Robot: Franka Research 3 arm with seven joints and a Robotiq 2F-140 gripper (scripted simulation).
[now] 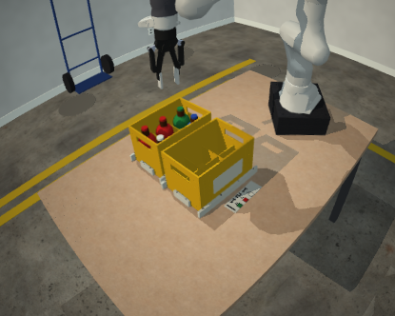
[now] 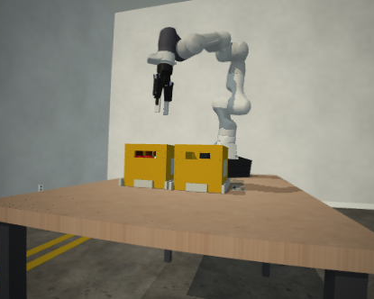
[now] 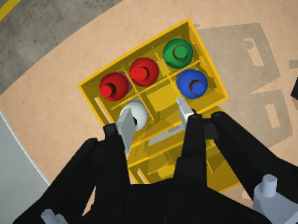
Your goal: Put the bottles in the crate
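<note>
The bottle crate is yellow and level. In it stand two red bottles, one of them in a corner, a green bottle, a blue bottle and a white bottle. One cell between white and blue holds no bottle. The empty crate stands level beside it. The pick list shows a green and a red mark; its numbers are too small to read. My gripper is open and empty, high above the bottle crate.
Pale locating blocks sit around the feet of both crates. The robot's black base stands at the back of the table. A blue hand truck stands on the floor by the wall.
</note>
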